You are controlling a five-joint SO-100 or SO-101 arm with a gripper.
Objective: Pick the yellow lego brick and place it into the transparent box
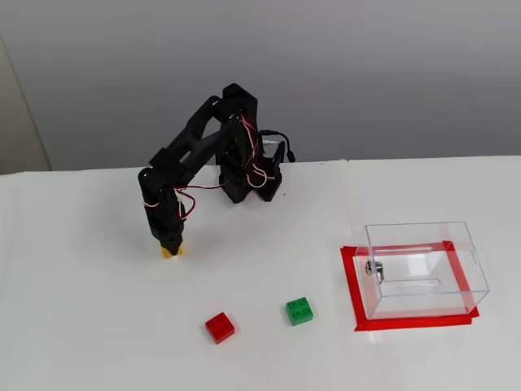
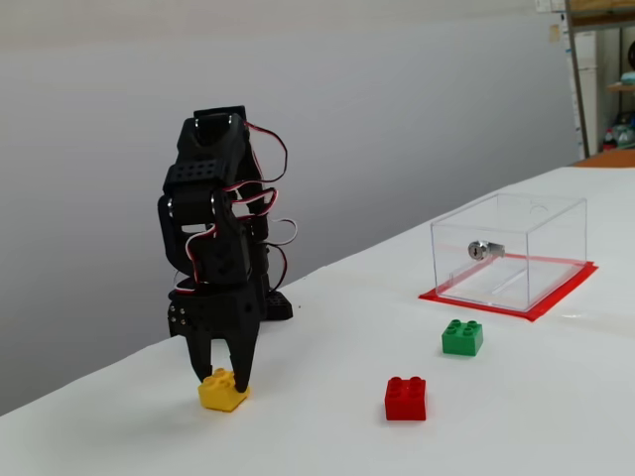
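Both fingers of the gripper (image 2: 220, 378) pinch narrow on the yellow lego brick (image 2: 222, 391), tilted but still on the table, for carrying to the transparent box (image 2: 511, 250).

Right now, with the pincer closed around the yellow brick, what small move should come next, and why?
Probably lift straight up. The pincer looks shut on the yellow lego brick, which is already tilted. It needs height to clear the wall of the transparent box.

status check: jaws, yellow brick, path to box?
Gripper shut on yellow lego brick, tilted. Transparent box empty. Red brick, green brick between.
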